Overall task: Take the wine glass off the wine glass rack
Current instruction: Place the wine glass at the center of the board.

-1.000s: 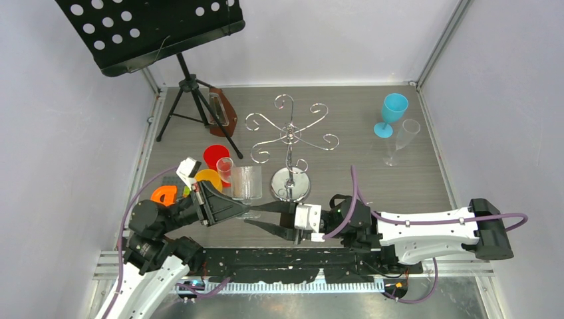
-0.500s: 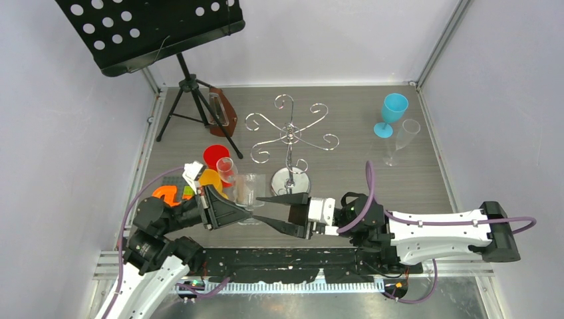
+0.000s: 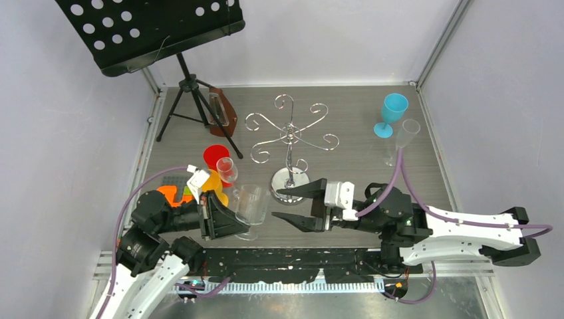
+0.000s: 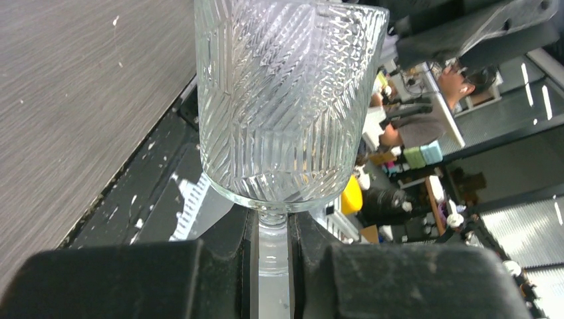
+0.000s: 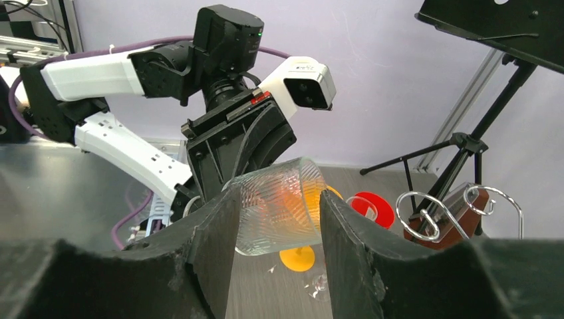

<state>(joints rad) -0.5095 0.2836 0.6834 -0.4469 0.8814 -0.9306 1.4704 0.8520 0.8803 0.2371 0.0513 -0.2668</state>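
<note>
Near the surface's front edge, clear of the wine glass rack, the left end effector clamps the tilted wine glass by its stem, the right end effector gaping empty beside it; best level the bowl slowly, avoiding those open fingers.

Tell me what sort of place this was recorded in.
Likely a robotics lab test cell: a wood-grain table boxed in by pale panels on aluminium rails, with a cluttered workroom beyond.
</note>
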